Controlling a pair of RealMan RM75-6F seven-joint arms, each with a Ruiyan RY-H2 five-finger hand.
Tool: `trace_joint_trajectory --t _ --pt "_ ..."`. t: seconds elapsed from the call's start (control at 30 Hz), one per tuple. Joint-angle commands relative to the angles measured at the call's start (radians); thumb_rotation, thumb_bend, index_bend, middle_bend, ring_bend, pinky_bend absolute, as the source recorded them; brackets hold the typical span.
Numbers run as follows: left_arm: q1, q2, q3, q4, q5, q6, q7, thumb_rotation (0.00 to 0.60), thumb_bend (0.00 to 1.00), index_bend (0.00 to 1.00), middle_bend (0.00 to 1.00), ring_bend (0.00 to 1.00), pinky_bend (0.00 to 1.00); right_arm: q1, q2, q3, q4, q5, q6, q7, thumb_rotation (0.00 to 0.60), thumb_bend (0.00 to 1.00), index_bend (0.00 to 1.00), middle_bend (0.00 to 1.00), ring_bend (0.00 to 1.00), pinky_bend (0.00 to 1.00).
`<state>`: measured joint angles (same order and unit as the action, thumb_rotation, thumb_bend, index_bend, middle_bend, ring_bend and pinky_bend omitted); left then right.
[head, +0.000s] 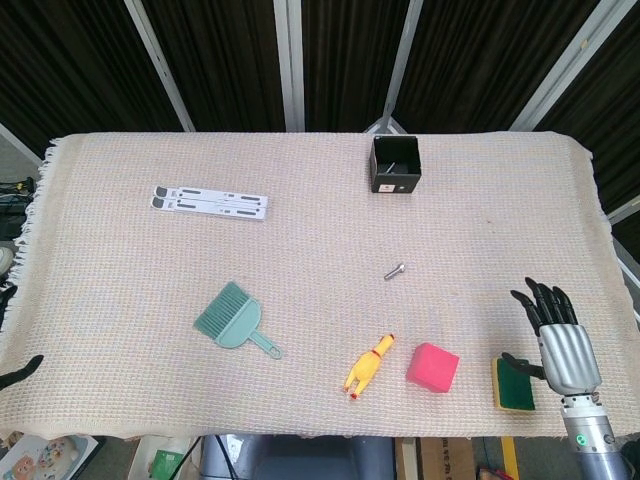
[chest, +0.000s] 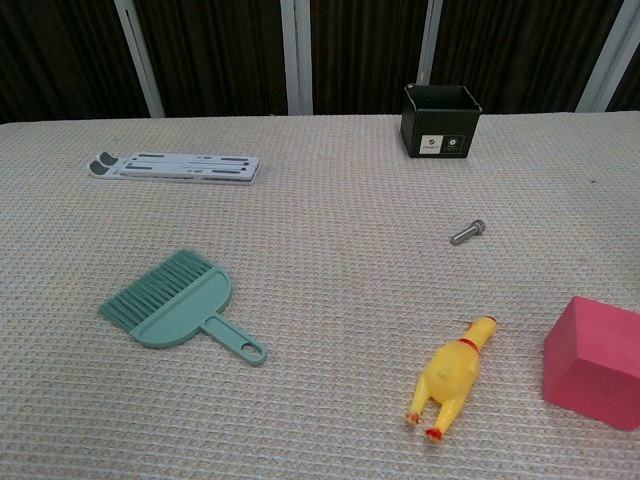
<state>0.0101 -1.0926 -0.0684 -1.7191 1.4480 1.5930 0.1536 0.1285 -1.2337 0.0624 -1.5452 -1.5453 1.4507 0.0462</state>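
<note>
My right hand (head: 560, 342) hovers over the near right corner of the cloth-covered table (head: 320, 230), fingers spread and holding nothing. Its thumb lies at the edge of a green and yellow sponge (head: 513, 385). Left of the sponge sits a pink cube (head: 432, 367) (chest: 595, 362), then a yellow rubber chicken (head: 368, 365) (chest: 450, 378). Only dark fingertips of my left hand (head: 18, 371) show at the near left edge of the head view, with nothing near them. The chest view shows neither hand.
A small bolt (head: 394, 270) (chest: 467, 232) lies mid-table. A teal hand brush (head: 233, 319) (chest: 178, 309) rests left of centre. A flat white folding stand (head: 210, 203) (chest: 175, 165) lies at the back left. An open black box (head: 396, 165) (chest: 441, 120) stands at the back.
</note>
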Motion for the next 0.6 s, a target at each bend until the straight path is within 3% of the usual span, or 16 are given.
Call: trace_joint_trajectory --t 0.03,0.3,0.6 --pt "-0.001 -0.001 0.001 -0.001 0.003 -0.001 0.006 0.600 0.23 0.11 0.00 0.00 0.00 0.034 0.012 0.009 0.008 -0.024 -0.026 0.071 0.600 0.08 0.18 0.05 0.06 0.04" --pt "-0.002 -0.009 0.002 -0.005 0.008 0.003 0.023 0.600 0.23 0.11 0.00 0.00 0.00 0.247 0.091 0.078 0.037 -0.048 -0.275 0.099 0.600 0.08 0.22 0.05 0.06 0.04" --pt "-0.002 -0.011 -0.002 -0.004 -0.004 0.001 0.035 0.600 0.23 0.11 0.00 0.00 0.00 0.455 0.091 0.131 0.055 0.059 -0.591 0.068 0.600 0.08 0.25 0.05 0.09 0.06"
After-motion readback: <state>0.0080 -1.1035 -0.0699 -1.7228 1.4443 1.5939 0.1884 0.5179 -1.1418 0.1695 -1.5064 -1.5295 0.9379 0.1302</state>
